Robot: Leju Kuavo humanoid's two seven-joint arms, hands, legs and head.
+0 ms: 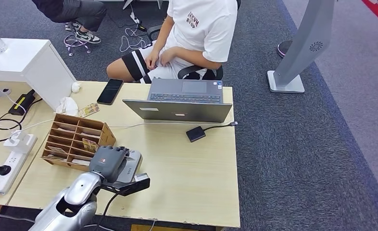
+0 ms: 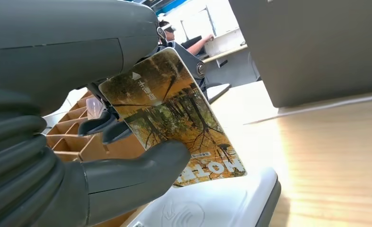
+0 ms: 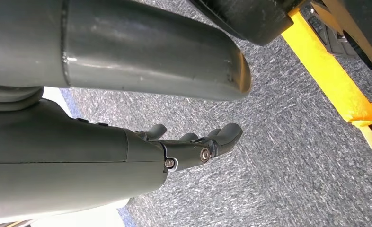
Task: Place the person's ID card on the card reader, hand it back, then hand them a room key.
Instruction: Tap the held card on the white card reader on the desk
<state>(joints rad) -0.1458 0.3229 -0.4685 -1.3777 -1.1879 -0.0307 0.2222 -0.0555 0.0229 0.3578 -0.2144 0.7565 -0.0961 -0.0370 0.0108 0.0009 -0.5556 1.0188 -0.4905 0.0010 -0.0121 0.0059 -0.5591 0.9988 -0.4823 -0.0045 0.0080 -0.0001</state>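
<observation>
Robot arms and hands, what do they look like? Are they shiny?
The left arm is shiny silver and rounded, with a black cable hanging under it. The left hand is matte dark grey, with a ribbed cover at the wrist, a thick smooth thumb and darker fingers. The right hand is the same dark grey, with small silver screws along its fingers.
</observation>
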